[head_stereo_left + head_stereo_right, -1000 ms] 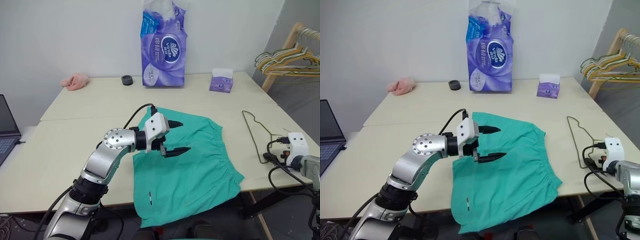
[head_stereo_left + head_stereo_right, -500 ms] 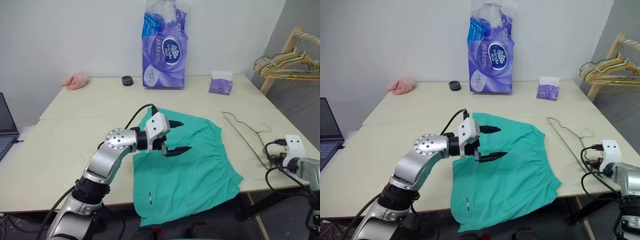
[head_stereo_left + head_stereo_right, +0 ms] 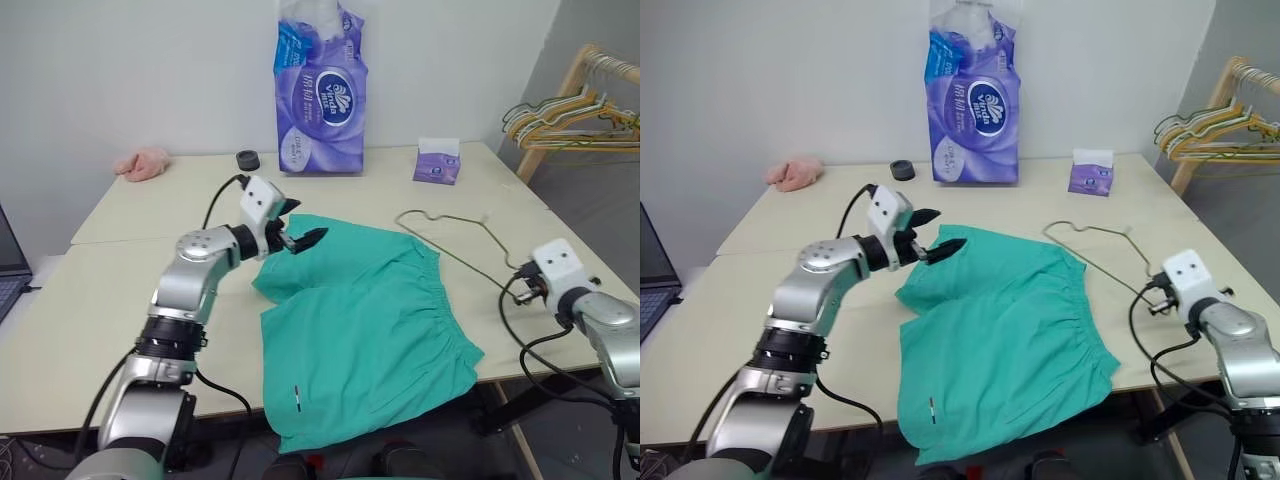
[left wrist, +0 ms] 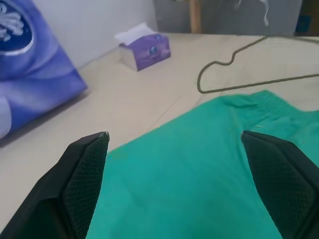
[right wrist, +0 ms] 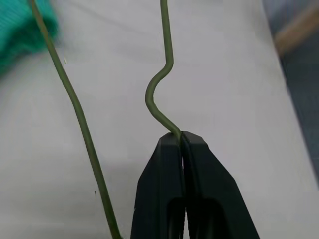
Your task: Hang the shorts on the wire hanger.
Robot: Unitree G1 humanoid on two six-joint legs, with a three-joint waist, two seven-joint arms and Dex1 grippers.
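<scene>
The teal shorts (image 3: 370, 330) lie flat on the table (image 3: 120, 300), one leg hanging over the front edge and the gathered waistband toward the right. My left gripper (image 3: 940, 231) is open well above the shorts' far left corner; its two fingertips (image 4: 102, 137) stand wide apart with nothing between them. The thin wire hanger (image 5: 148, 95) stretches across the table from the right edge to just behind the waistband, also seen as the hanger (image 4: 259, 83) beyond the green cloth. My right gripper (image 5: 180, 135) is shut on the hanger's near end, by a bend in the wire.
A tall purple tissue pack (image 3: 320, 90), a small purple tissue box (image 3: 437, 162), a black ring (image 3: 247, 159) and a pink cloth (image 3: 140, 162) stand along the table's back. A wooden rack with bunched hangers (image 3: 575, 105) is at the far right. Cables trail from my right wrist.
My right gripper has shut on the hanger and swung it left, toward the waistband. My left gripper has moved from over the shorts' middle to their far left corner, staying open.
</scene>
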